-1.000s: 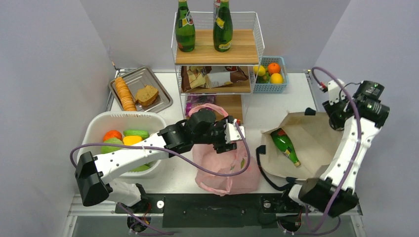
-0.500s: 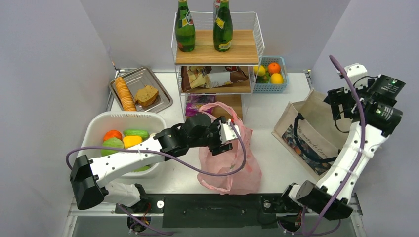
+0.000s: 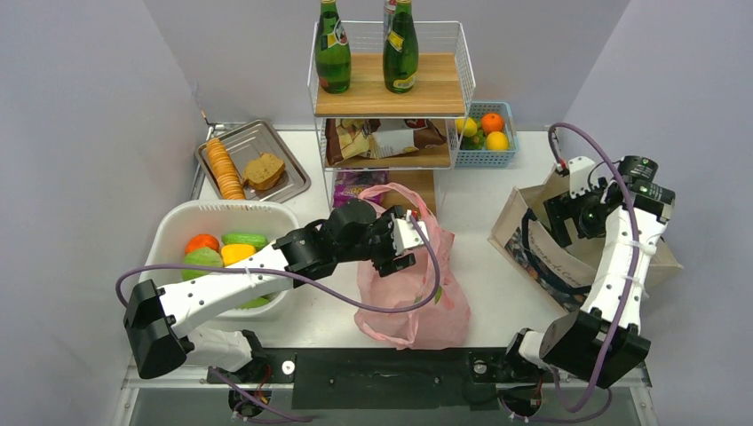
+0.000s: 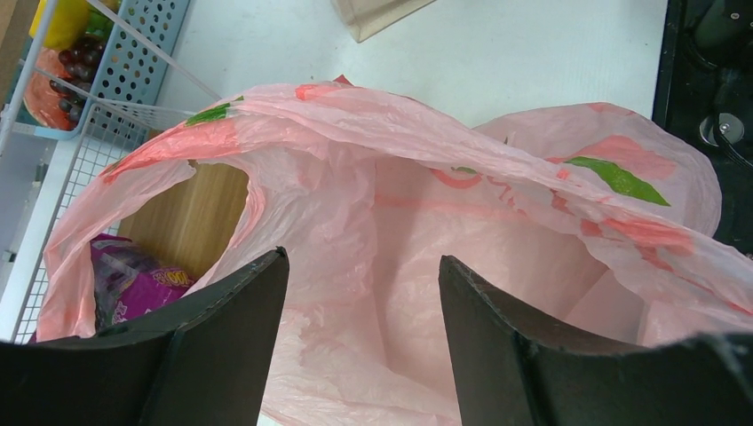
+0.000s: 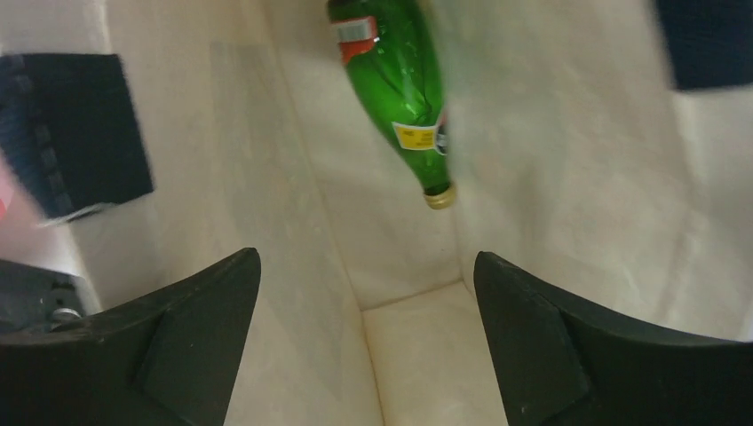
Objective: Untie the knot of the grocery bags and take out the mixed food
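The pink grocery bag [image 3: 410,288] stands crumpled at the table's front middle, its mouth gaping [image 4: 462,231]. One handle loop [image 4: 178,151] hangs loose; the knot is not in view. My left gripper [image 3: 414,234] [image 4: 362,257] hovers open right above the bag's mouth, with pink plastic under the gap and nothing pinched. My right gripper [image 3: 564,219] [image 5: 366,256] is open and empty, pointing into the beige canvas tote [image 3: 543,255]. A green glass bottle [image 5: 395,71] lies inside it. A purple snack packet [image 4: 133,282] shows through the handle loop.
A white tub [image 3: 178,222] at the left holds an orange, a green and a yellow item. Behind it sits a metal tray [image 3: 284,146] with crackers and bread. A wire shelf [image 3: 466,67] with two green bottles and a blue fruit basket [image 3: 484,155] stand at the back.
The tote turned its printed side into view, and my right gripper opened, then dropped to its mouth. The pink bag stayed standing beneath my left gripper.
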Tool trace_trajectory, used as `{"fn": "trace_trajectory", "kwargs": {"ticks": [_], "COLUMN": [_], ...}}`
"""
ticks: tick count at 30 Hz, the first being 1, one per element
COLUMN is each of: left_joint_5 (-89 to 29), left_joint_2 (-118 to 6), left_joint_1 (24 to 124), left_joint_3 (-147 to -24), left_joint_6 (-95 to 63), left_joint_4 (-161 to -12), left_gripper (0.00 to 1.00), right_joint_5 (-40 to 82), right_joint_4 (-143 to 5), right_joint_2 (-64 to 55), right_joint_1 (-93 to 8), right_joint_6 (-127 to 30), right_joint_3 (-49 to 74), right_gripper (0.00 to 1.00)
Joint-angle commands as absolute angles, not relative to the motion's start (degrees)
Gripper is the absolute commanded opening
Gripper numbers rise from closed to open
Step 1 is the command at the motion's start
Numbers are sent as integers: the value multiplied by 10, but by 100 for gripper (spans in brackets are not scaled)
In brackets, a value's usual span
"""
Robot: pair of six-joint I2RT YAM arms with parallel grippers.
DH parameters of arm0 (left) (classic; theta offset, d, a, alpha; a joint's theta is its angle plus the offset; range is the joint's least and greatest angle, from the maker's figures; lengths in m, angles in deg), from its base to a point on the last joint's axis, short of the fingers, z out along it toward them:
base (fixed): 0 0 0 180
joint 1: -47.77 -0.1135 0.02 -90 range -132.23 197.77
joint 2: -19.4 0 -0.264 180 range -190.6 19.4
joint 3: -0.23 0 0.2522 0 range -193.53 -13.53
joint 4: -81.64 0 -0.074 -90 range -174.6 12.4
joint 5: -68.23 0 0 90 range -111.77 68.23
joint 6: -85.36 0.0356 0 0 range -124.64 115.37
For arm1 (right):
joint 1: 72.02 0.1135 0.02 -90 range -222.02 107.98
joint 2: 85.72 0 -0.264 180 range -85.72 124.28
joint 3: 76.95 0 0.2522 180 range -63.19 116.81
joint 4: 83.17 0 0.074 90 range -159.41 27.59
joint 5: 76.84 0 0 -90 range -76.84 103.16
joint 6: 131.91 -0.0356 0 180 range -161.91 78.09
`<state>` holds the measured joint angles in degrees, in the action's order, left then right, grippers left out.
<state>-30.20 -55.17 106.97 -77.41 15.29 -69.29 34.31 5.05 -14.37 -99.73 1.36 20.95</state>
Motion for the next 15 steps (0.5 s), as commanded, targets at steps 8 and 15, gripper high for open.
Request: {"fn": "trace_trajectory", "kwargs": {"ticks": [8,15], "left_joint_5": [-316,-304], "left_joint_2": [-537,-548], "left_joint_1": [1068,1068], "left_joint_3": [-802,-811], "left_joint_6": [161,172], "left_joint_4": [-657,-638], "left_gripper": [61,61], "right_joint_5": [479,415], "right_joint_4": [-43,-214], "right_joint_2": [-39,18], "right_joint_1": [-1009,-969], "right_joint_6": [159,115], "right_joint_3": [149,76], "right_gripper": [91,93]}}
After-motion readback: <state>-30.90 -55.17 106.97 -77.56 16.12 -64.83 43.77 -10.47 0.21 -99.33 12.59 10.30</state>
